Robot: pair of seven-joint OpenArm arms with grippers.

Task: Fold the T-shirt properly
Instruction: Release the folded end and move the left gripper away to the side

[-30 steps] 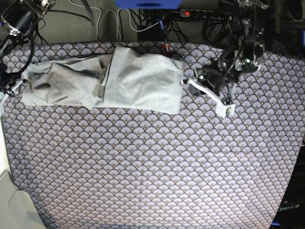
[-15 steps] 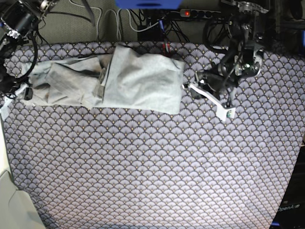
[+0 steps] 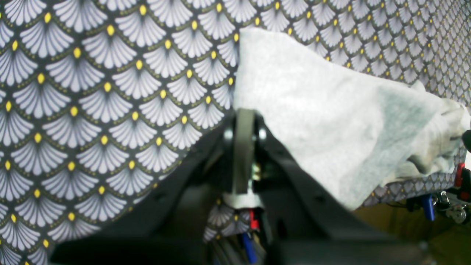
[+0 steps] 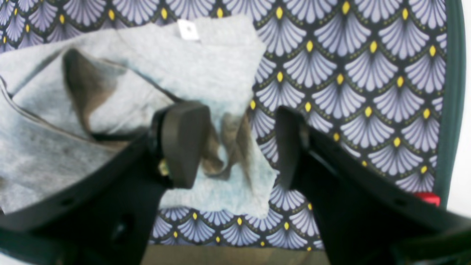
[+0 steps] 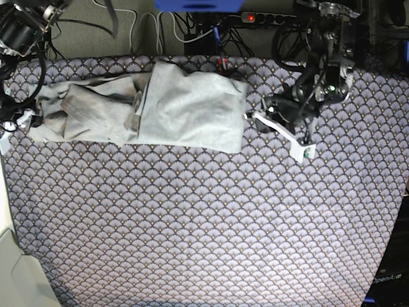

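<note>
The light grey T-shirt lies crumpled along the far side of the table, its right half laid over the bunched left half; no lettering shows. My left gripper sits at the shirt's right edge with its jaws together. In the left wrist view its tip is over the shirt's edge, and I cannot tell whether it pinches cloth. My right gripper is at the shirt's left end. In the right wrist view it is open, its fingers on either side of a rumpled corner of the shirt.
A dark scallop-patterned tablecloth covers the table. Cables and a power strip lie behind the far edge, close to both arms. The cloth's edge runs just beside my right gripper. A pale surface stands at the front left.
My left gripper has barely moved at the shirt's right edge. My right gripper has shifted slightly at the shirt's left end. The shirt lies much as before.
</note>
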